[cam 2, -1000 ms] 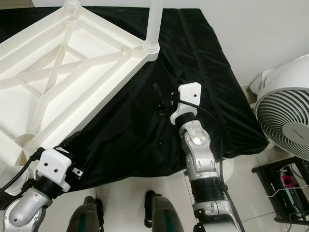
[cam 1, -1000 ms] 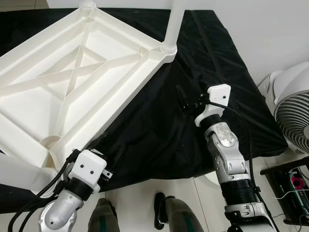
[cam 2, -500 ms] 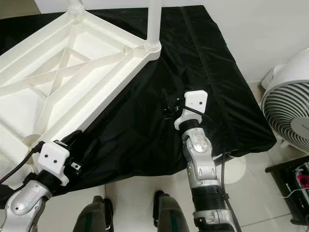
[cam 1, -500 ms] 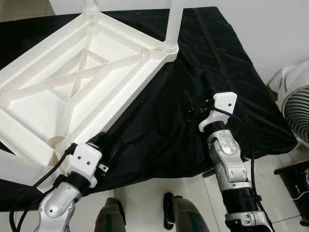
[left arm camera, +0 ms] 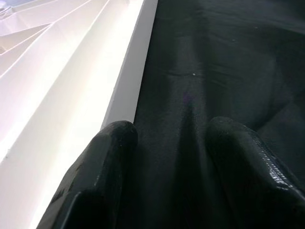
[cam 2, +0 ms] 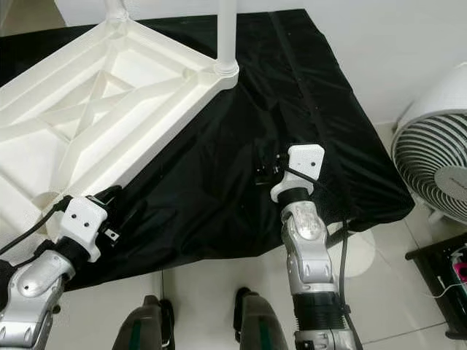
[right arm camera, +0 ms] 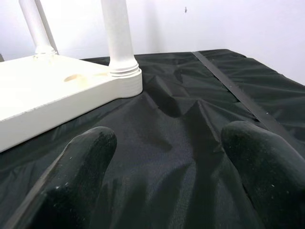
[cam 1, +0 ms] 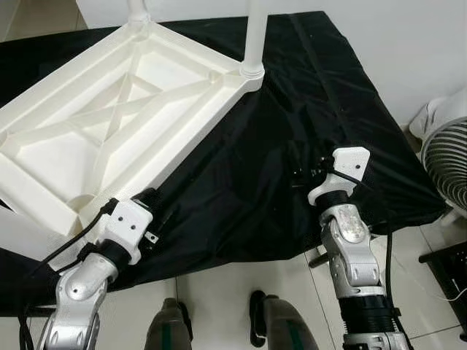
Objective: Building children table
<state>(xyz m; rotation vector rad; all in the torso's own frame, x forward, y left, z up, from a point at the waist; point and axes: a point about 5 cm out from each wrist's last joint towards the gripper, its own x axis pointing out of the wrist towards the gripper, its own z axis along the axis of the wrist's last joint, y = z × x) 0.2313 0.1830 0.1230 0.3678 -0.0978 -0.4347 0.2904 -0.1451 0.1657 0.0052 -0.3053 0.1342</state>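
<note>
Black cloth [cam 1: 292,95] covers your work surface, where the upturned white table [cam 1: 109,138] lies with at least three legs [cam 2: 226,33] standing; your left gripper [left arm camera: 164,143] rests beside its near edge, fingers spread; your right gripper [right arm camera: 167,157] hovers wide over bare cloth; a fan [cam 2: 434,160] stands right.

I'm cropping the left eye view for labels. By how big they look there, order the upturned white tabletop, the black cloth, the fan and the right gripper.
1. black cloth, though the tabletop hides part of it
2. upturned white tabletop, cut off at the frame edge
3. fan, mostly out of frame
4. right gripper, smallest
</note>
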